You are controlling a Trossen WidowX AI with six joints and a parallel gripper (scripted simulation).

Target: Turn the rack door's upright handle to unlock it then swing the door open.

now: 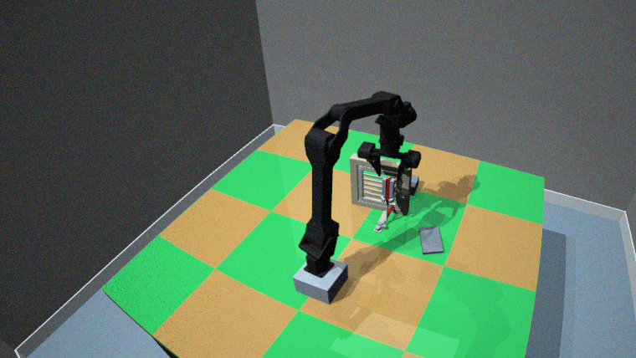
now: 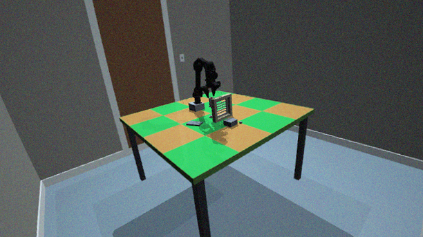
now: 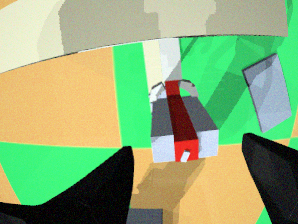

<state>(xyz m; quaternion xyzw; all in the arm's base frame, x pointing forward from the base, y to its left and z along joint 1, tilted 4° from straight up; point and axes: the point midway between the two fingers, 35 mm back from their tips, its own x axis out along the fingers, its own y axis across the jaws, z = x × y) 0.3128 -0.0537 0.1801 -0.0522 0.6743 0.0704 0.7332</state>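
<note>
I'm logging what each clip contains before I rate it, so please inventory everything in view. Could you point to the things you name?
checkered table [image 1: 187, 222] [image 2: 172, 145]: one, green and orange, mid-room
rack frame [image 1: 354, 181] [image 2: 228, 107]: one, beige-gray, upright on the table
slatted door: one, light gray, inside the frame
handle [image 1: 387, 188] [image 3: 182, 117]: one, red and gray, on the door's front
flat slab [image 1: 431, 240] [image 2: 194, 123] [image 3: 270, 95]: one, gray, beside the rack
block [image 2: 230, 122]: one, gray, behind the rack
small piece [image 2: 240, 122]: one, dark, near the block
room door [image 2: 133, 54]: one, brown, in the wall
switch plate [image 2: 182, 57]: one, white, beside that door
arm [image 1: 321, 191] [image 2: 197, 81]: one, black, on a gray base
pincer [image 1: 389, 172] [image 2: 210, 95] [image 3: 189, 148]: one, black, open above the handle
</note>
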